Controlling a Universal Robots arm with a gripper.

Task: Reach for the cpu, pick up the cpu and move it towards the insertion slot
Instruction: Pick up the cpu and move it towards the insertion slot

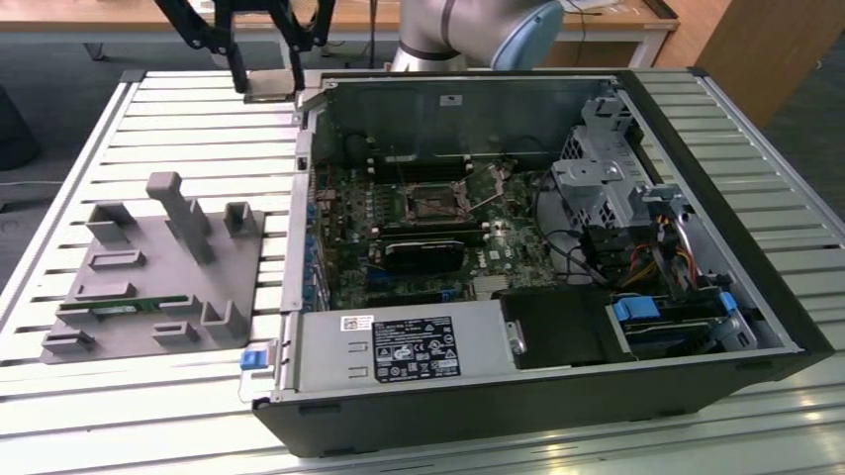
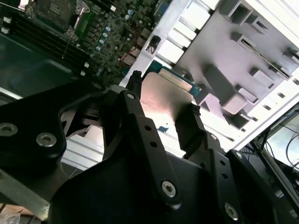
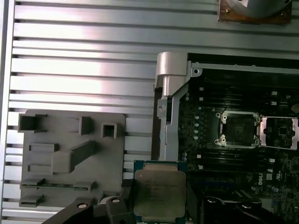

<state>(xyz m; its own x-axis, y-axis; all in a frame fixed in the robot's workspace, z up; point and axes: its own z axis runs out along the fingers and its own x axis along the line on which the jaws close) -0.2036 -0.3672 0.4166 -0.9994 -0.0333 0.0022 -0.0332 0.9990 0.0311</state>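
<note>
Exterior view, from its left: the grey plastic tray (image 1: 145, 267) lies on the slatted table (image 1: 79, 119), then the gripper (image 1: 271, 87) pinching the cpu (image 1: 269, 85) above the table just outside the open computer case (image 1: 528, 396), whose white label (image 1: 412, 348) is not legible (print too small). The insertion slot (image 1: 433, 202) sits well apart, inside the case, on the motherboard (image 1: 496, 252).
</note>
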